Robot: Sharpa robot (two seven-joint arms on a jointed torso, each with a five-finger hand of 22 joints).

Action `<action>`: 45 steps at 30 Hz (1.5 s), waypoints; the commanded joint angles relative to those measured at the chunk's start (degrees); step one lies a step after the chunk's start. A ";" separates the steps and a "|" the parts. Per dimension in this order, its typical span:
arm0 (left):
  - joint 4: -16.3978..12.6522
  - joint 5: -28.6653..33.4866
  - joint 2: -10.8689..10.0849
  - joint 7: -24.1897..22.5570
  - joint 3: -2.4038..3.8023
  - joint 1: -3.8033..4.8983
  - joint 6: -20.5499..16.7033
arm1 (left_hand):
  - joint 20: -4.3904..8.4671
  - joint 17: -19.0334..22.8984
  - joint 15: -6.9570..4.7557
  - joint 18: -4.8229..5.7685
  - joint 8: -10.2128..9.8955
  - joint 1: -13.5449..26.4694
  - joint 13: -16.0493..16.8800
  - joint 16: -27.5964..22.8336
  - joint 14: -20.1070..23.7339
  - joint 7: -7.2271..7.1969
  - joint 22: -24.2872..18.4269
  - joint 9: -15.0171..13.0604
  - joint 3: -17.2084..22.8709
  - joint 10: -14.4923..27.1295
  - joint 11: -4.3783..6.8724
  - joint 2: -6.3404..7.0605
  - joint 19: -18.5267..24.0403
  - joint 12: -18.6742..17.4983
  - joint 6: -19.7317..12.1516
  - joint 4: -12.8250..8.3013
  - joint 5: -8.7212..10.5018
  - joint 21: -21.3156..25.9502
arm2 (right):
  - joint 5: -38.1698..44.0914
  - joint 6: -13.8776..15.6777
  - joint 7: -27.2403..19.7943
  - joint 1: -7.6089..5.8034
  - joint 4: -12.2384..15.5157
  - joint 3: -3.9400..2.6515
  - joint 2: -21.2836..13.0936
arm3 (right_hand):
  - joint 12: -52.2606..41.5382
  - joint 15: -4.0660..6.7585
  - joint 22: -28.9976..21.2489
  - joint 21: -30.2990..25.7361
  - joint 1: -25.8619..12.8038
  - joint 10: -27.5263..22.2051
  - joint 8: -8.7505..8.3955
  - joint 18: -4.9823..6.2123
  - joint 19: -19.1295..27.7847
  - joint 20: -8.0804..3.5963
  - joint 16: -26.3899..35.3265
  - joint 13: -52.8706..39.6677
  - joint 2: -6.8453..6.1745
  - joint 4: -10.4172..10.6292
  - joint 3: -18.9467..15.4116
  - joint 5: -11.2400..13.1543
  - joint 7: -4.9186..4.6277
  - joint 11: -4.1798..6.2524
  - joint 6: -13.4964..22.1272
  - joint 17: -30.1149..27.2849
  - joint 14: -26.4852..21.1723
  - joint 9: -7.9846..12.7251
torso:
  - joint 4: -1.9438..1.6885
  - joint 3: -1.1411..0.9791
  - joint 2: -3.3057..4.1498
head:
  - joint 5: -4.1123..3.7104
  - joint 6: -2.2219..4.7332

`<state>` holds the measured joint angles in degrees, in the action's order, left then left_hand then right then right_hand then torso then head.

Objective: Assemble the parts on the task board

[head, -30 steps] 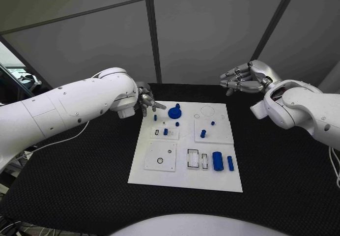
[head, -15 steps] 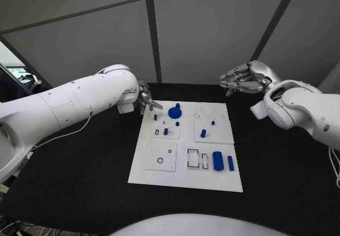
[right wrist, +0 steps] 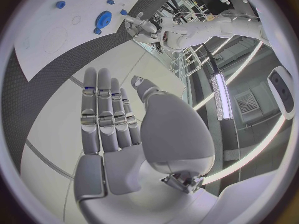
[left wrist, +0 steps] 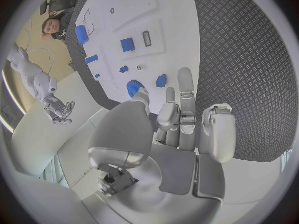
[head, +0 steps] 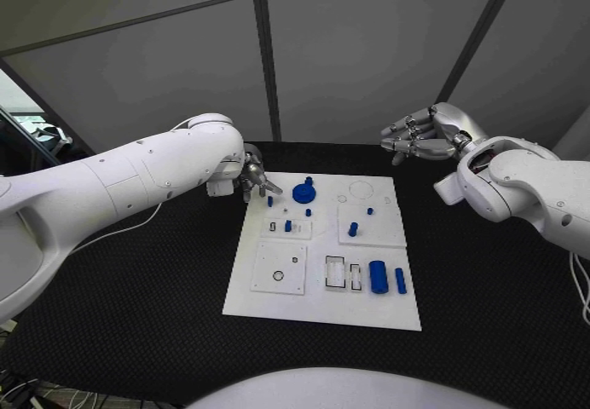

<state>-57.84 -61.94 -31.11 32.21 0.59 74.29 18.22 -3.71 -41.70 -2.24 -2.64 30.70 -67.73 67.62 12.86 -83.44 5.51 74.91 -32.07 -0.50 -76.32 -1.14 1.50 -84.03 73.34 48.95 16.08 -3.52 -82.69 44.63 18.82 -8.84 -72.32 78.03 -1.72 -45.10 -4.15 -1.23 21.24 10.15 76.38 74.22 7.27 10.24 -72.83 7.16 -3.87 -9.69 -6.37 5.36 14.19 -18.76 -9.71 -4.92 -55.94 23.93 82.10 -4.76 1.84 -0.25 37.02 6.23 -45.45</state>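
Barely started, by the look of it: small blue plastic parts (head: pixel 378 279) lying loose on the white rectangular task board (head: pixel 322 311) mid-table. Left hand (head: pixel 256 178) hovering at the far corner, fingers apart, holding nothing. Right hand (head: pixel 420 136) well off the board, fingers loosely curled, empty.

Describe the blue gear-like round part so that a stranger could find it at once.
Start at the white task board in the middle of the black table. Go to its far edge, near the left hand. There sits the blue gear, the only wide, round piece among small blue pegs.
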 commanded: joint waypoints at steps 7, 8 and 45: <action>0.64 -0.08 0.44 -1.75 -0.28 0.11 1.91 | -0.28 -0.10 0.29 0.38 -0.23 -1.14 0.19 -0.17 -0.01 -0.13 5.57 0.57 -0.53 -0.52 -0.12 -0.63 -1.80 0.41 0.84 -0.20 -0.28 -0.39 | 0.15 -0.57 -0.07 -0.11 -0.10 -0.03 0.23 | -0.11 0.06 -0.11 -0.37 0.16 0.45 0.05 0.23 -0.30 -0.05 -0.08 0.12 0.12 0.13 0.35 -0.43 0.00 -0.09 -0.37 -0.10 0.32 -0.01 | -0.07 -0.06 -0.05 | 0.04 -0.09; 0.69 0.10 0.52 -1.88 -0.30 0.11 2.25 | -0.28 -0.11 0.28 0.39 -0.24 -1.37 0.19 -0.17 -0.02 -0.13 5.62 0.70 -0.57 -0.53 -0.11 -0.74 -1.82 0.42 0.90 -0.29 -0.28 -0.42 | 0.15 -0.61 -0.06 -0.11 -0.11 -0.03 0.31 | -0.11 0.06 -0.11 -0.37 0.16 0.45 0.05 0.23 -0.30 -0.05 -0.08 0.12 0.12 0.13 0.35 -0.43 0.00 -0.09 -0.37 -0.10 0.32 -0.01 | -0.06 -0.05 -0.04 | 0.04 -0.10; 2.89 0.45 2.01 -0.77 -0.38 -0.26 3.01 | -0.27 -0.16 0.19 0.46 -0.28 -4.88 0.36 -0.23 -0.08 -0.29 5.99 2.63 -0.09 -0.80 0.04 -3.77 -1.98 0.76 1.81 -1.91 -0.25 -0.60 | 0.15 -0.73 -0.15 -0.10 -0.11 -0.03 0.49 | -0.07 0.03 -0.18 -0.46 0.01 0.45 0.02 0.21 -0.36 -0.05 -0.04 0.19 0.08 0.24 0.33 -0.61 -0.03 -0.12 -0.36 -0.17 0.32 0.01 | -0.07 -0.05 -0.08 | 0.02 -0.53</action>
<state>-55.00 -61.66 -29.19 31.08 0.20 73.95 20.87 -3.70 -41.78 -2.24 -2.65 30.70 -72.02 67.92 12.87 -83.44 5.31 74.91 -29.50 -0.55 -76.73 -1.13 -2.35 -84.03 73.84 50.38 14.49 -3.52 -82.91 44.70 18.44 -8.63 -72.31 77.87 -1.72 -44.67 -4.15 -1.23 21.15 9.93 76.38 74.21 7.27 10.24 -72.82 7.17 -3.87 -9.59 -6.37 5.53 14.35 -18.97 -9.71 -4.92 -55.94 23.84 82.10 -4.74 1.79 -0.28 36.98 6.20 -45.95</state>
